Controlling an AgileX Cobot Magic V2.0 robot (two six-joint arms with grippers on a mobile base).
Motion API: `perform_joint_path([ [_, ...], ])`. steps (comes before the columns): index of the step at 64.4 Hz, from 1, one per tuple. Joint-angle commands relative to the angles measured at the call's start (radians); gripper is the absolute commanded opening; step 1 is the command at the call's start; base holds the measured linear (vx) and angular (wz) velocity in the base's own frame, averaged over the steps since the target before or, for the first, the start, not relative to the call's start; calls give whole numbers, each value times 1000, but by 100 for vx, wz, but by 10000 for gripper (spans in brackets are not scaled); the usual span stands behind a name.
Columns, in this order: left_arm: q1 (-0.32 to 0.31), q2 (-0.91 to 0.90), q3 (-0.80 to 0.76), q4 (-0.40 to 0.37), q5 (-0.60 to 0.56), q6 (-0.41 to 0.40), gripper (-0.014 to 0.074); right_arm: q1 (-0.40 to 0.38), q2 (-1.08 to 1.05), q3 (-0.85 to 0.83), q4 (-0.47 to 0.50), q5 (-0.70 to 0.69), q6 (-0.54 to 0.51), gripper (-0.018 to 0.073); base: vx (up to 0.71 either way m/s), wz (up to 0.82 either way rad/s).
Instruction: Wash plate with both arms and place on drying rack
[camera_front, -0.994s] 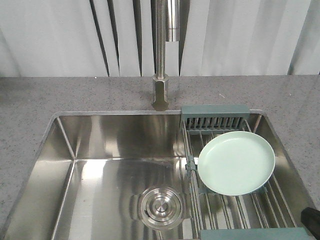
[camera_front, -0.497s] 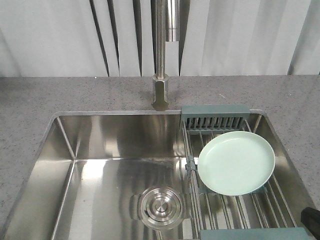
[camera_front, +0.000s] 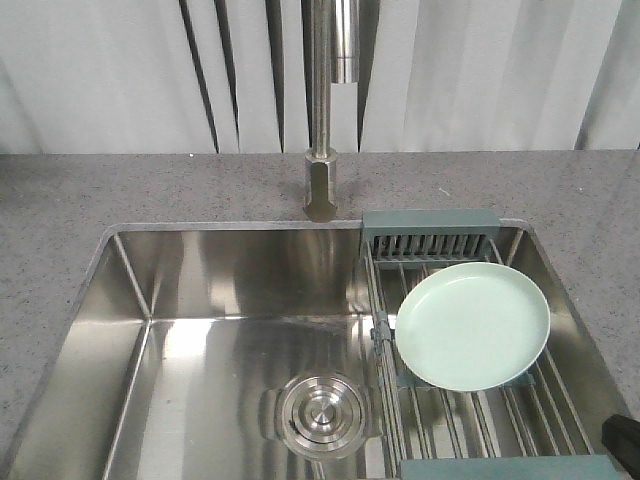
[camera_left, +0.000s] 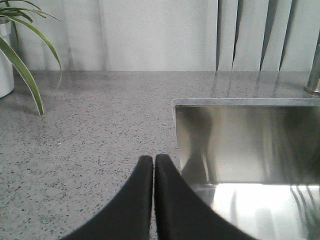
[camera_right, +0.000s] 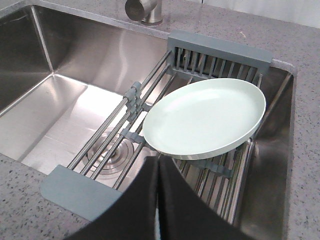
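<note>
1. Round pale mint-green matte plate (camera_front: 472, 326) w/ shallow raised rim lies face up on the rectangular drying rack of parallel steel wire bars w/ grey-green plastic end pieces (camera_front: 431, 234). The rack spans the 3 o'clock side of the brushed stainless-steel sink (camera_front: 200, 300) in the front view.
2. Right wrist view: the plate (camera_right: 205, 119) sits slightly tilted on the bars, its far rim close to the rack's slotted back end piece (camera_right: 220, 50); whether they touch, can't tell. The flat near end piece rests on the sink's front edge.
3. Round steel drain (camera_front: 320, 412) w/ concentric rings is in the sink floor, approx. 9 o'clock of the plate and below rack level.
4. Steel tap column (camera_front: 322, 110) rises from the speckled grey stone bench (camera_front: 120, 190) at 12 o'clock of the sink; pale vertical blinds behind.
5. Left gripper (camera_left: 153, 200): smooth black curved jaws pressed together, nothing between them, hovering over the bench by the sink's corner. Green plant leaves (camera_left: 22, 65) at 10 o'clock of that view.
6. Right gripper (camera_right: 158, 200): black jaws closed tip to tip, holding nothing, at 4 o'clock of the plate in the front view, well clear of its rim.
7. Vs. 1 s ago: no visible change; plate, rack and the black arm bit (camera_front: 622, 440) at the front view's lower right corner are all in the same spots.
</note>
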Motion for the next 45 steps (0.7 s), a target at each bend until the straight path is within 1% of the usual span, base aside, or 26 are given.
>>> perform_joint_path([
  [1,2,-17,22,0,-77,-9,-6,-3,10,-30,9,-58,-2,-6,0,0],
  [32,2,-17,22,0,-77,-9,-6,-3,10,-29,8,-60,-2,-6,0,0],
  [37,2,-17,22,0,-77,-9,-6,-3,10,-3,7,-93,-2,-6,0,0],
  [45,2,-17,22,0,-77,-9,-6,-3,-21,103,-19,-215,-1,-6,0,0],
])
